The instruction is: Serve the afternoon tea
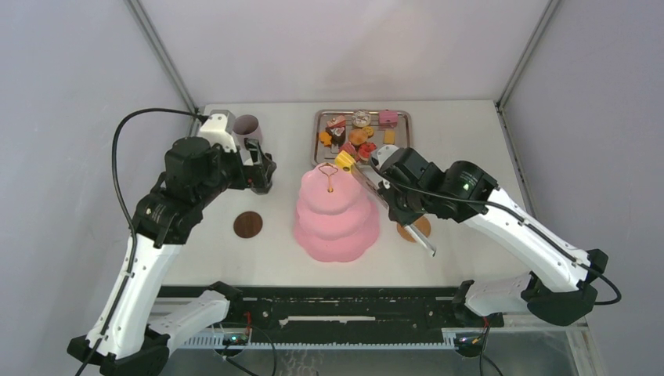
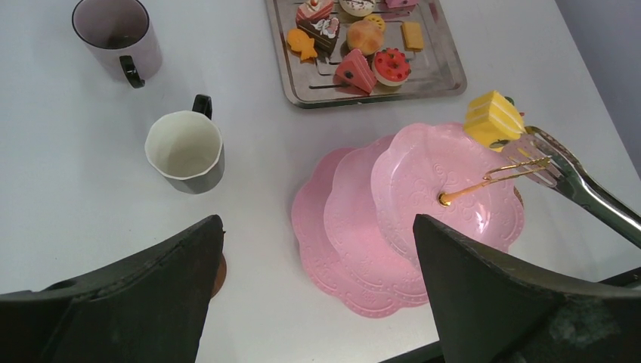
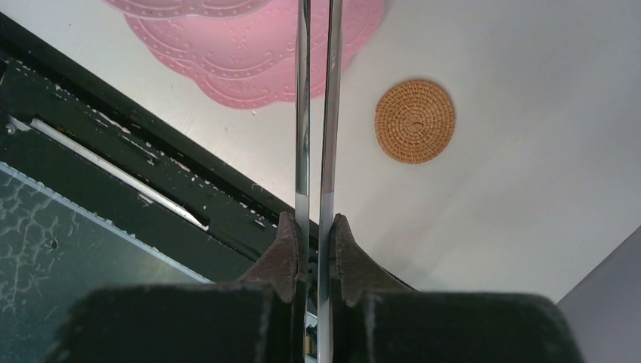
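The white surface carries a pink three-tier stand at its middle, within reach of both arms. All its tiers are bare. Behind it lies a steel tray loaded with toy cakes. The right end effector is clenched on metal tongs, probably because the cakes are too small to pinch directly. The left end effector hangs released above the far-left area, seemingly waiting to take a mug. The grey-and-white mug and the mauve mug stand upright to the left of the stand, neither on a coaster. One coaster lies left of the stand and the other lies right. The tongs hold a yellow cake at the far rim of the top tier, apparently for setting down there. No writing is legible.
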`<state>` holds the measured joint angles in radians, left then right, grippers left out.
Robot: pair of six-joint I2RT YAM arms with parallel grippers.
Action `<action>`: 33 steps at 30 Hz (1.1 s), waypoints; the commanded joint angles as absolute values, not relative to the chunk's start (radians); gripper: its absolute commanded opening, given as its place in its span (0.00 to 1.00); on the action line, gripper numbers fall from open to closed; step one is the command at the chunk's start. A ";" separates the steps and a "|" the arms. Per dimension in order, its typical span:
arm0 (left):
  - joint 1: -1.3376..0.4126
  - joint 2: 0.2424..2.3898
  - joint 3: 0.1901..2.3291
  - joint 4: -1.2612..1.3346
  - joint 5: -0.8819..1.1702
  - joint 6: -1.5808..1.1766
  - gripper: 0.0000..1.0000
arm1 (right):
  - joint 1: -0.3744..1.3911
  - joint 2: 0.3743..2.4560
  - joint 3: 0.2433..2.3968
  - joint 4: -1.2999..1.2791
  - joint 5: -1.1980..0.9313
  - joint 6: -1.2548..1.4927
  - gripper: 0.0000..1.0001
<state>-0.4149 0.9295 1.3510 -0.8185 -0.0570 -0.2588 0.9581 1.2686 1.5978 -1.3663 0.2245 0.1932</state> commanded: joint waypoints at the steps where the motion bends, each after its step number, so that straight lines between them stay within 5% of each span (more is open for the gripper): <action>1: -0.418 0.908 1.333 -0.776 -0.059 -0.274 1.00 | 0.985 1.289 1.632 -1.329 0.217 0.180 0.00; 10: -0.418 0.881 1.316 -0.779 -0.069 -0.275 1.00 | 1.017 1.336 1.644 -1.327 0.213 0.164 0.00; 18: -0.418 0.883 1.313 -0.778 -0.063 -0.278 1.00 | 1.024 1.332 1.656 -1.322 0.216 0.165 0.37; 33: -0.419 0.884 1.315 -0.775 -0.049 -0.279 1.00 | 1.028 1.275 1.686 -1.295 0.233 0.183 0.48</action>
<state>-0.4149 0.8894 1.3216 -0.8165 -0.0566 -0.2634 1.0172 1.3407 1.6283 -1.3521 0.2131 0.1707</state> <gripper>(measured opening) 0.996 0.478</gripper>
